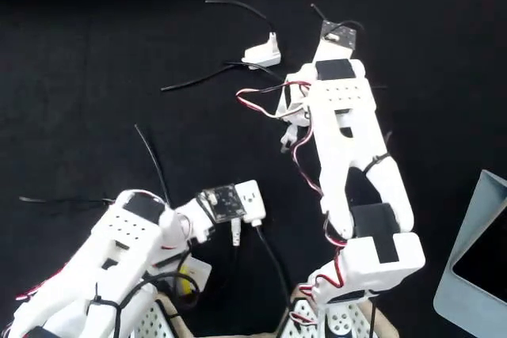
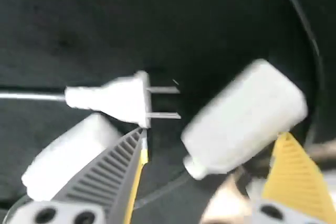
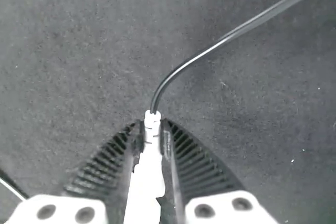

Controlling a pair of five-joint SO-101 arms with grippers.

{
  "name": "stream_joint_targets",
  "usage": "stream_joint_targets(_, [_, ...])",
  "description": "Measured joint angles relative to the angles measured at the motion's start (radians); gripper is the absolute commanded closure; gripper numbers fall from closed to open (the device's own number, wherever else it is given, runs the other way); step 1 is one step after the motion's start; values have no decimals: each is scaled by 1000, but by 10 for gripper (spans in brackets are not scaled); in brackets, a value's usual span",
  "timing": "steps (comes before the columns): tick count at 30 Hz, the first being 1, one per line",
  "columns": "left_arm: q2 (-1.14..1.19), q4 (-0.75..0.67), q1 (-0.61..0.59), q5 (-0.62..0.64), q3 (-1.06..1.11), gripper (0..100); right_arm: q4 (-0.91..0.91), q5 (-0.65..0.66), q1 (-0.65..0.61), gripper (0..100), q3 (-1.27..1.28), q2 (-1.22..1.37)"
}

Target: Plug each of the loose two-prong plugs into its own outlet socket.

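Black cloth (image 3: 79, 51) beneath: your right gripper (image 3: 151, 124) is clamped on a plug (image 3: 147, 182), left gripper (image 2: 210, 135) spread around the socket (image 2: 244, 114); unheld, that socket could skid when prongs push

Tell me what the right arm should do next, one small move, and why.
Probably hold the plug still until the left gripper has closed on its socket, I'd judge. The right gripper is shut on the plug, its cable trailing out, while the left gripper is still open around that socket.
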Motion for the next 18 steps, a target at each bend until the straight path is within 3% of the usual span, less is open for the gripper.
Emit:
stream_joint_targets(3, [0, -37, 3, 26, 0, 669, 0, 0, 0, 986, 0, 0])
stream_joint_targets(11, [0, -180, 6, 109, 26, 976, 0, 0, -2, 986, 0, 0])
stream_joint_targets(18, [0, -77, -35, 115, -75, 971, 0, 0, -2, 986, 0, 0])
